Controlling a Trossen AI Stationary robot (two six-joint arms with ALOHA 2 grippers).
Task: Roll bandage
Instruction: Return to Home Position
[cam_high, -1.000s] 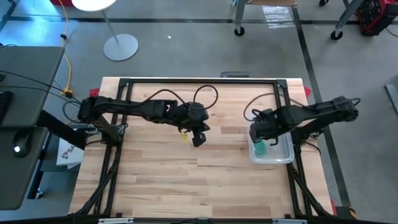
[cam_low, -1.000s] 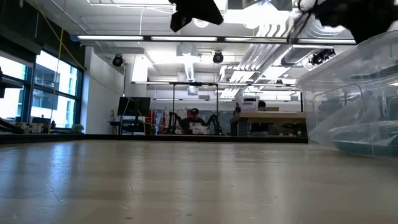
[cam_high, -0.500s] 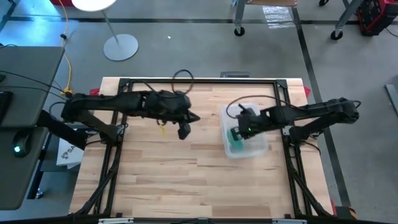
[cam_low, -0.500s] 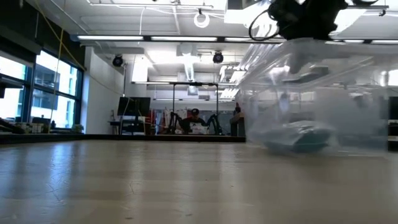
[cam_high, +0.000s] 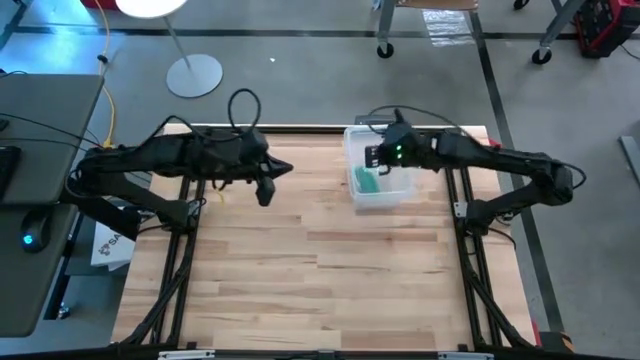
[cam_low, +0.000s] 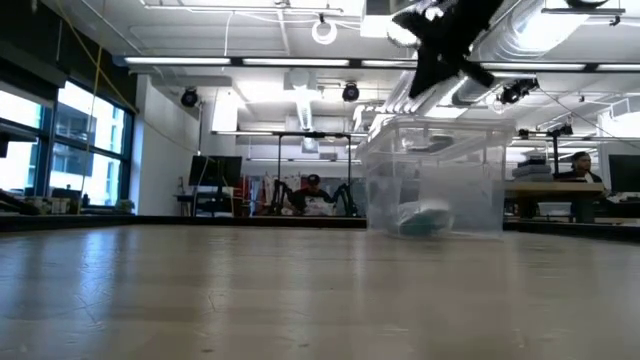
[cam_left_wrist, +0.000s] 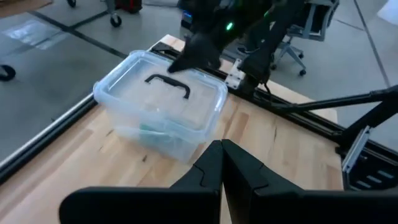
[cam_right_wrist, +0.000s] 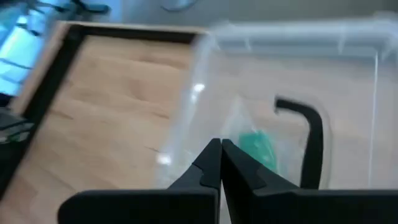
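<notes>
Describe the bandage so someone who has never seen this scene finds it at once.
At the far edge of the wooden table, below the right gripper, stands a clear plastic box with a black handle on top. The bandage is the small green bundle on the box's floor, seen through the walls: the only coloured thing inside.

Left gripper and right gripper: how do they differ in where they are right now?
The left gripper hangs over the bare table; the right gripper hangs over the clear bin. The left gripper faces the bin from well off; the right gripper is close by its black handle. Both are shut and hold nothing.
</notes>
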